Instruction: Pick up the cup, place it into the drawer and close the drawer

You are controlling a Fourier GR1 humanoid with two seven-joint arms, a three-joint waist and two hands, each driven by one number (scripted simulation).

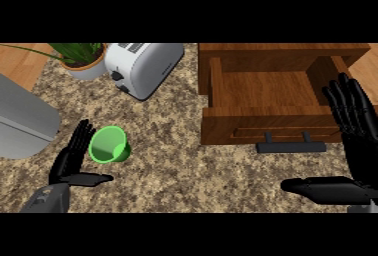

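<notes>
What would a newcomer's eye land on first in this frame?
The bright green cup on the speckled counter, standing upright just beside the open left hand. Next, the wooden drawer pulled open at upper right, with the open right hand standing at its right edge. A toaster and a potted plant sit along the back.

Speckled granite counter [192,170], wooden floor [22,62]
</notes>
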